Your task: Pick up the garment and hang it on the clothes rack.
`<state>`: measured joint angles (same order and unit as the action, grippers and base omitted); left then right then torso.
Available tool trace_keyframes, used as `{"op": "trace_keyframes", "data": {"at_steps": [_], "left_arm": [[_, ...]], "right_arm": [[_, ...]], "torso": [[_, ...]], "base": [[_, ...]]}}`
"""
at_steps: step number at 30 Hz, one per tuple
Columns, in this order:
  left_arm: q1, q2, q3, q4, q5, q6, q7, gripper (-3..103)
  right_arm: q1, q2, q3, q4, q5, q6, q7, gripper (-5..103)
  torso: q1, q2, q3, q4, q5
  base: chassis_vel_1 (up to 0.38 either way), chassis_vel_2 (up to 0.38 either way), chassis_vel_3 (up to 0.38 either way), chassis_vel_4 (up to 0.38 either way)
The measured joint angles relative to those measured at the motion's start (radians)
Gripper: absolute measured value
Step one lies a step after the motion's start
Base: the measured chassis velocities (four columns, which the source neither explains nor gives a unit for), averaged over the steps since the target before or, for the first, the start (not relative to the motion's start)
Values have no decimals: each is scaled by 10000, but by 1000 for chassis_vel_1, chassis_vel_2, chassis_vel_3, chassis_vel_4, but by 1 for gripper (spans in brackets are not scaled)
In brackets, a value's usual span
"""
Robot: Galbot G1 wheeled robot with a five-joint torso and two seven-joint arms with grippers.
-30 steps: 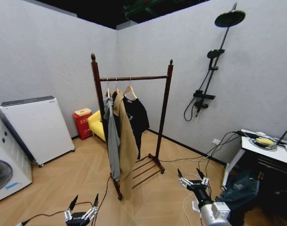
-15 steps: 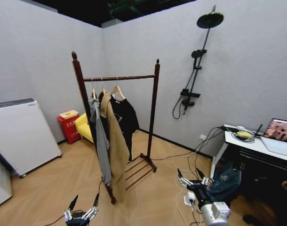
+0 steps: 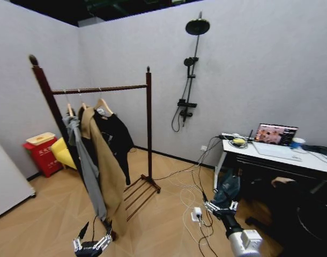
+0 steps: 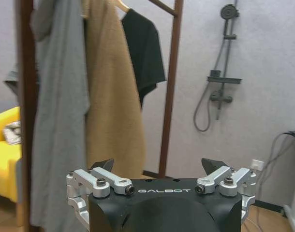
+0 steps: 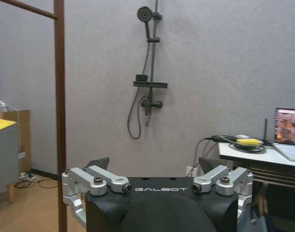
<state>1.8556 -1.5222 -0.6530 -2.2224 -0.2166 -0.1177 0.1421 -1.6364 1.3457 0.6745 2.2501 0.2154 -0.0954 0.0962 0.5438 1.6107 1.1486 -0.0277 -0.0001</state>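
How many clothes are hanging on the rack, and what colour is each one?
On the clothes rack:
Grey: 1, the grey hooded garment
Tan: 1, the long tan coat
Black: 1, the garment, a T-shirt
Total: 3 clothes

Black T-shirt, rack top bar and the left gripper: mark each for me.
black T-shirt [image 3: 116, 138]: head view, on its front panel below the hanger.
rack top bar [image 3: 102, 89]: head view, on the bar's middle.
left gripper [image 3: 92, 236]: head view, midway between its fingertips, low near the rack's foot.
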Motion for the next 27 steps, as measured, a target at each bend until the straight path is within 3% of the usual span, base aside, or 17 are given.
{"op": "trace_keyframes", "data": {"at_steps": [27], "left_arm": [[0, 0, 1, 0, 0, 0, 1, 100]], "right_arm": [[1, 0, 0, 0, 0, 0, 0, 100]], "torso": [[3, -1, 1, 3, 1]], "base": [[-103, -105, -107, -111]]}}
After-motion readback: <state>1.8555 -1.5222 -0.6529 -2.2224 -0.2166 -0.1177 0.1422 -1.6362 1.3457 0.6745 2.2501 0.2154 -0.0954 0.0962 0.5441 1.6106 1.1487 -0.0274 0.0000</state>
